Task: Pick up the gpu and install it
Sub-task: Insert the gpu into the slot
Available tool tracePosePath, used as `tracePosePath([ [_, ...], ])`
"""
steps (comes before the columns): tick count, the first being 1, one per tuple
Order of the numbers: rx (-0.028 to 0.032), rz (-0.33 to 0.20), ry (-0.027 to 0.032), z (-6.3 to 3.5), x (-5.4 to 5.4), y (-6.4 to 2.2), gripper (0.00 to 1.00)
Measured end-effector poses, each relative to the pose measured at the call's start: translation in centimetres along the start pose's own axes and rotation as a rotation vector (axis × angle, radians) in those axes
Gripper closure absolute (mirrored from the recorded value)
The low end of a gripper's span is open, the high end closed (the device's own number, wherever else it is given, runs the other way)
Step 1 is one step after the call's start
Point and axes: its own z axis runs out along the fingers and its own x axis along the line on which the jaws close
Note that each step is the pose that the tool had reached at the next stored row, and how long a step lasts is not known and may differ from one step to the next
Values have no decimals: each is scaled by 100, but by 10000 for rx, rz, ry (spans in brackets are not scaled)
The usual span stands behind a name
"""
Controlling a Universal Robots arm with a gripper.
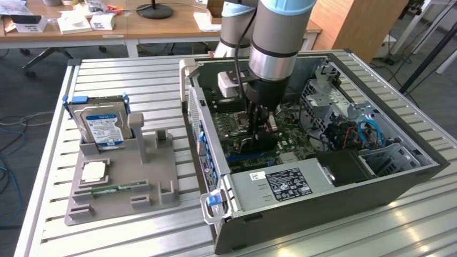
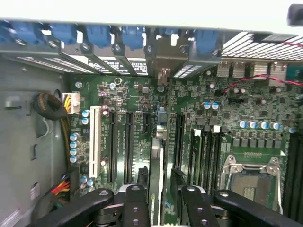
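Now jaws clamped on the gpu (image 2: 157, 165) edge-on, tight between motherboard (image 2: 227, 123) slots.

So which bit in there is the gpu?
Look inside the open computer case, where the arm reaches down over the green motherboard. The gpu is the thin dark card held edge-on in the gripper, unlike the empty black slots beside it.
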Motion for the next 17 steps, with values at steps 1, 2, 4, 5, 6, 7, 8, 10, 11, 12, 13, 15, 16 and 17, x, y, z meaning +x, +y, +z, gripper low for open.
tracePosePath([
  [1, 0, 0, 1, -43, 0, -2, 67],
  [2, 0, 1, 2, -87, 1, -3, 67],
  [4, 1, 2, 4, -176, 2, -6, 67],
  [5, 0, 2, 8, -226, 3, -8, 67],
  [6, 0, 4, 11, -271, 3, -9, 67],
  [7, 0, 5, 13, -315, 4, -11, 67],
  [8, 1, 6, 14, -358, 4, -12, 67],
  [10, 0, 8, 18, -439, 5, -15, 67],
  [11, -1, 10, 20, -478, 6, -16, 67],
  [12, -1, 12, 21, -516, 6, -17, 67],
  [13, 0, 14, 22, -553, 7, -18, 67],
  [15, 0, 16, 23, -618, 7, -21, 67],
  [16, -1, 17, 24, -649, 8, -22, 67],
  [17, 0, 19, 23, -678, 8, -22, 67],
])
